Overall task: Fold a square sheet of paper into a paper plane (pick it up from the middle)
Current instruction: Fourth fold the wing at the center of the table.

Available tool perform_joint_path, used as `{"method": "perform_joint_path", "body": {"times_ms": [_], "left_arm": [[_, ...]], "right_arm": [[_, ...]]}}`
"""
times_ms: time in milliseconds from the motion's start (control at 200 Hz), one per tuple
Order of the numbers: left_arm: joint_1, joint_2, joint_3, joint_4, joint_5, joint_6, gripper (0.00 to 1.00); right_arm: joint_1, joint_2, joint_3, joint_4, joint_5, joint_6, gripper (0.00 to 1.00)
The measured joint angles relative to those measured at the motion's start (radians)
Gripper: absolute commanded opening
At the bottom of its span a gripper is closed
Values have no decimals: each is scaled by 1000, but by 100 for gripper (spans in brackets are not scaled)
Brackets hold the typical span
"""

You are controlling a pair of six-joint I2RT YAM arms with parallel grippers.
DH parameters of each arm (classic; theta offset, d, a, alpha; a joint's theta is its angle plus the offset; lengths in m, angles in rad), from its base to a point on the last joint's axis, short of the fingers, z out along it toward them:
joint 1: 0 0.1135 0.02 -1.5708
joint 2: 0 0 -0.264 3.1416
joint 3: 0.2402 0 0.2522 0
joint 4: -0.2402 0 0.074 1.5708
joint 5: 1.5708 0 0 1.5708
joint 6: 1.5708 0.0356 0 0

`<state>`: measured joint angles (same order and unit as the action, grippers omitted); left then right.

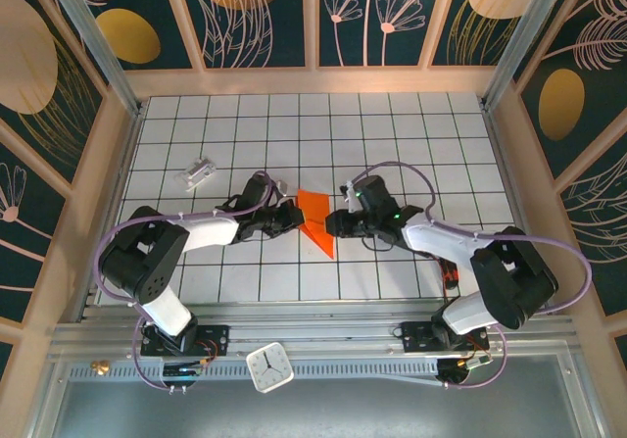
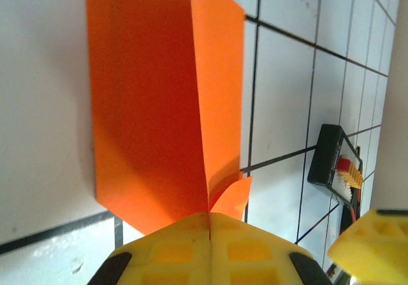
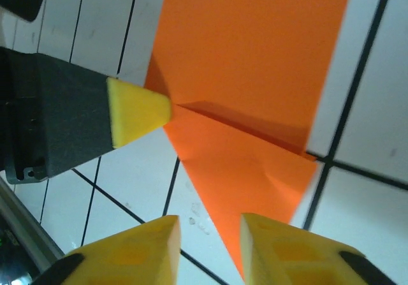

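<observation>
The square sheet of paper, bright orange, is folded into a pointed paper plane (image 1: 316, 222) and lies at the middle of the tiled table (image 1: 392, 144), between the two arms. My left gripper (image 1: 296, 213) comes in from the left, and its yellow fingers (image 2: 255, 253) are shut on the plane's raised centre fold (image 2: 217, 94), with the wing (image 2: 146, 106) spread beside it. My right gripper (image 1: 334, 225) hovers at the plane's right side. In the right wrist view its jaws (image 3: 210, 224) stand apart over the plane's tip (image 3: 242, 189), gripping nothing. The left fingertip (image 3: 137, 109) pinches the crease there.
A small silvery block (image 1: 199, 171) lies at the back left. A small black tray (image 2: 335, 164) with red-orange bits sits near the right arm. A clock (image 1: 269, 367) rests on the front rail. Wooden frame walls ring the table.
</observation>
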<state>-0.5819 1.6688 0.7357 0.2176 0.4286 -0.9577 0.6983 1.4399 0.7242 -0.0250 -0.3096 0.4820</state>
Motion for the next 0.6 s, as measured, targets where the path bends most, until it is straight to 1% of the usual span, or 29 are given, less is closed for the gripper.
{"method": "perform_joint_path", "body": {"times_ms": [150, 315, 600], "left_arm": [[-4, 0, 0, -21, 6, -55, 0], [-4, 0, 1, -37, 31, -98, 0], [-4, 0, 28, -51, 69, -129, 0]], "right_arm": [[106, 6, 1, -5, 150, 22, 42], [198, 39, 6, -18, 304, 33, 41], [309, 149, 58, -59, 501, 53, 41]]}}
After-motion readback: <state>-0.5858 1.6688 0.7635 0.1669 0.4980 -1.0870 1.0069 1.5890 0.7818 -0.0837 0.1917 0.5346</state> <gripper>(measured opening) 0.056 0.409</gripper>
